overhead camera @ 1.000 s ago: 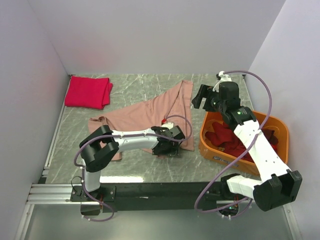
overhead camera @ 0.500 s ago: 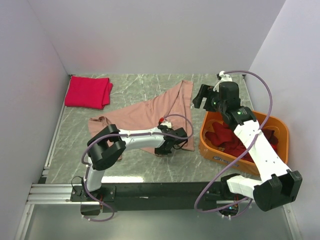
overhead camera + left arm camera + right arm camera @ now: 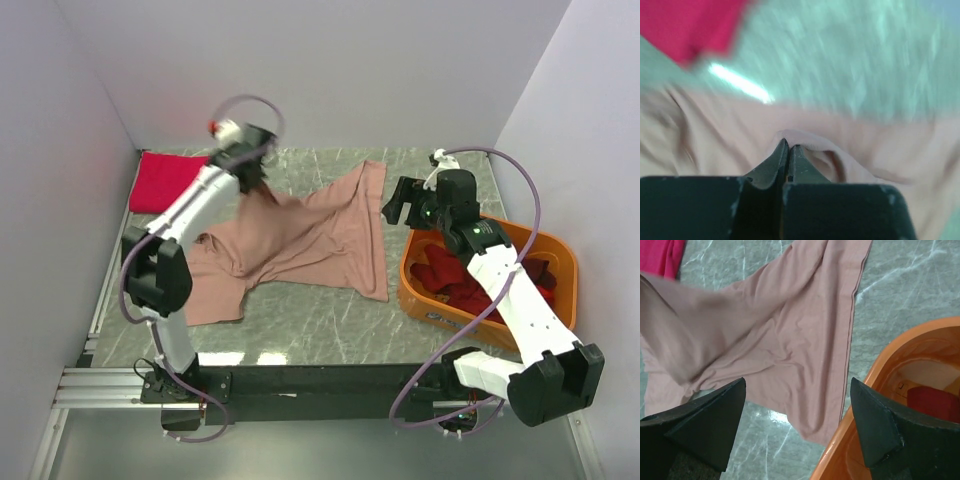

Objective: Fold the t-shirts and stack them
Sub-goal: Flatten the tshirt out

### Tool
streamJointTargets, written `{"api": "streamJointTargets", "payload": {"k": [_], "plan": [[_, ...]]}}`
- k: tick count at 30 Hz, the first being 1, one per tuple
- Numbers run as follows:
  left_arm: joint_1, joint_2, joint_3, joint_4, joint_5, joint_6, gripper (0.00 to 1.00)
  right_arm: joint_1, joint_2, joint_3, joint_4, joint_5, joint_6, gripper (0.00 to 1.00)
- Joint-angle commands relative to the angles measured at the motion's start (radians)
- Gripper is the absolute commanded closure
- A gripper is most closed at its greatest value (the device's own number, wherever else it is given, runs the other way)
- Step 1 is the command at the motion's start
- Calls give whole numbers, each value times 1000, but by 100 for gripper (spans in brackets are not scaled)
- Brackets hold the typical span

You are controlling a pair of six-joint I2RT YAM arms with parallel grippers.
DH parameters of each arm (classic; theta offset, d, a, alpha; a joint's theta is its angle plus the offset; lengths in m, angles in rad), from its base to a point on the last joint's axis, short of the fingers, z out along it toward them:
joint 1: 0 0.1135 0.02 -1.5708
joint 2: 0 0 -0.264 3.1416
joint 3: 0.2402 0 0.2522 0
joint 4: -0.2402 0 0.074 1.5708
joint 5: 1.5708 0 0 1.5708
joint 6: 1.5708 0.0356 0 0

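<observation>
Dragging the pink shirt (image 3: 310, 240) rearward in its pinch, the left claw (image 3: 788, 147) spreads it for folding; the right claw (image 3: 796, 385) gapes wide.

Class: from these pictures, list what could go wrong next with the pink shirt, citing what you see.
1. The left gripper has its jaws shut on only a small fold of the dusty-pink shirt; that pinch may slip.
2. The lifted cloth sits close to the folded crimson shirt and could drag across it.
3. The right gripper is open, holding nothing, so that side may bunch.
</observation>
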Motion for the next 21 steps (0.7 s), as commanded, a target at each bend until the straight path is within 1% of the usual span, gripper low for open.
{"api": "streamJointTargets", "payload": {"k": [1,2,3,5,6,8,9,10,11,12,13,14,15,16,17,18,20,21], "plan": [[142,49,145,97,5,128,99,0,-20,-9,46,-36,-15,9],[171,73,185,107,23,170,99,3,-17,-11,50,-41,-14,9],[225,98,264,116,36,184,99,3,-12,-15,53,-49,-12,9],[271,182,363,122,48,228,99,6,11,-12,50,-55,-12,10],[303,249,470,114,39,247,99,10,25,-6,39,-47,-9,10],[349,323,599,53,40,282,98,20,38,0,31,-20,-14,10],[365,359,718,27,51,287,91,24,42,5,25,-15,-15,10],[383,409,762,6,80,281,83,38,49,8,25,-10,-15,10],[417,417,782,-8,115,273,70,46,52,11,27,-13,-21,10],[431,397,761,-7,141,265,39,58,60,15,24,-13,-24,10],[443,371,724,4,193,250,26,79,61,19,25,-6,-26,10],[451,336,671,43,211,250,17,93,63,23,25,0,-31,10],[449,296,543,73,214,250,1,107,72,28,23,7,-32,10],[446,211,478,91,223,250,0,121,77,29,23,13,-35,10],[443,169,418,102,229,238,1,153,80,37,23,22,-38,10],[442,87,312,101,234,221,1,173,95,42,22,28,-38,10],[432,5,210,64,225,163,1,243,114,52,17,43,-38,10],[426,-88,90,38,212,132,1,271,142,57,19,45,-37,10]]}}
